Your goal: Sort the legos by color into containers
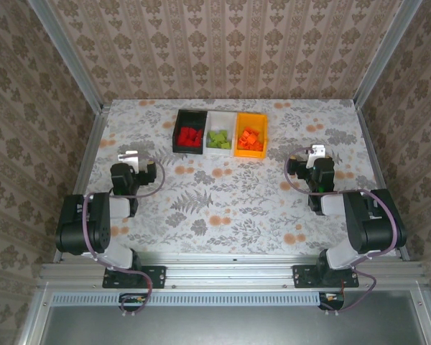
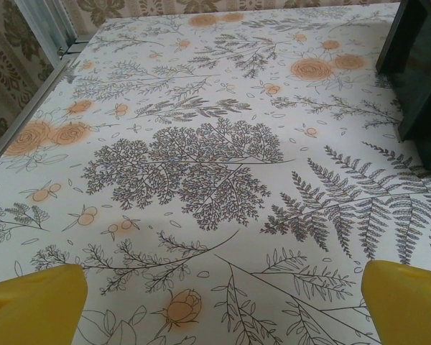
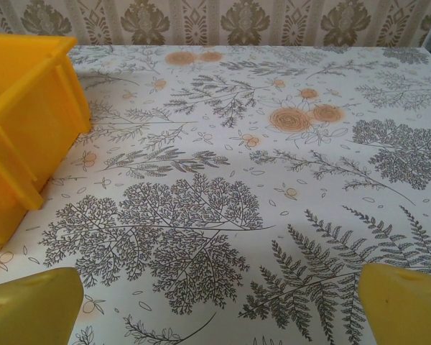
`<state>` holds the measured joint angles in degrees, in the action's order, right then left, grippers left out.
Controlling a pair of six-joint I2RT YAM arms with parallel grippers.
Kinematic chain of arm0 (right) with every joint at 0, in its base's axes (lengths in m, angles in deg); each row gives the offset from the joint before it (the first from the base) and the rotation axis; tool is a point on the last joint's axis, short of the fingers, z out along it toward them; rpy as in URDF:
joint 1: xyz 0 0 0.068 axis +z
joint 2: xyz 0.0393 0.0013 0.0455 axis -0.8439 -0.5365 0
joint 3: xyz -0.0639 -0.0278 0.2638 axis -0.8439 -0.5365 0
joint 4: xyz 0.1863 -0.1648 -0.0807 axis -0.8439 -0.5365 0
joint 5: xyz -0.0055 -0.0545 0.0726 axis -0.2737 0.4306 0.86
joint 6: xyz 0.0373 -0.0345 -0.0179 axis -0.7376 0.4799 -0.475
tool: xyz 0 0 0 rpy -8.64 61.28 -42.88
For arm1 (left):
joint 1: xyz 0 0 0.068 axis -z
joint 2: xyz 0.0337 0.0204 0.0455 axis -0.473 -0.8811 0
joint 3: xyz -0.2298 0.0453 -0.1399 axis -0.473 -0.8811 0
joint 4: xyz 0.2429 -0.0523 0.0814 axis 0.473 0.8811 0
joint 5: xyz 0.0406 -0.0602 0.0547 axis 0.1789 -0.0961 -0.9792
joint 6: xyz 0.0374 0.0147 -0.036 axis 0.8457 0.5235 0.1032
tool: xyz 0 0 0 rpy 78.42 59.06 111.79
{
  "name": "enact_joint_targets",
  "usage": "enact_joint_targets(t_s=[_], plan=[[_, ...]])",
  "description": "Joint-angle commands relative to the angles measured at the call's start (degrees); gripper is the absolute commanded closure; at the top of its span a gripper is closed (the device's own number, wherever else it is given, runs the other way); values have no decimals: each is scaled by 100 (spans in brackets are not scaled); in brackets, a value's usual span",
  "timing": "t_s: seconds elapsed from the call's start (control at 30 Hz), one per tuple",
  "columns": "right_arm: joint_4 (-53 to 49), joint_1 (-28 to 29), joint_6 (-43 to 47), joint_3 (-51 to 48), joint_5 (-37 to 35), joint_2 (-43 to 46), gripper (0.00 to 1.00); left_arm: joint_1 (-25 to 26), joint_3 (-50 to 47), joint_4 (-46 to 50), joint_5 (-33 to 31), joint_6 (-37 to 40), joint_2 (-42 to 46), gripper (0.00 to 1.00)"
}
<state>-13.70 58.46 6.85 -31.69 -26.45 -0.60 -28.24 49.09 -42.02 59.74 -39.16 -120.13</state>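
My left hand and right hand are both spread wide, holding nothing, low over the bench. The containers sit ahead, right of my left hand, left of my right. I see legos inside: red, green, orange, each separate.

Legos sorted by colour, inside joined containers

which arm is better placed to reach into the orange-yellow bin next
Probably right: the orange-yellow bin ends the row on the right gripper's side, close in its wrist view; the left gripper sits nearer the black bin.
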Motion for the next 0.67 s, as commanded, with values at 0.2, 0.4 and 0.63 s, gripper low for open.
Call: enact_joint_targets(t_s=[0.2,0.4,0.63], plan=[[-45,6,-116,7,145,31,0,26,114,24,70,142,23,0],[-45,6,-116,3,146,35,0,29,147,67,114,167,14,0],[-47,6,-114,4,144,35,0,47,112,23,78,178,20,0]])
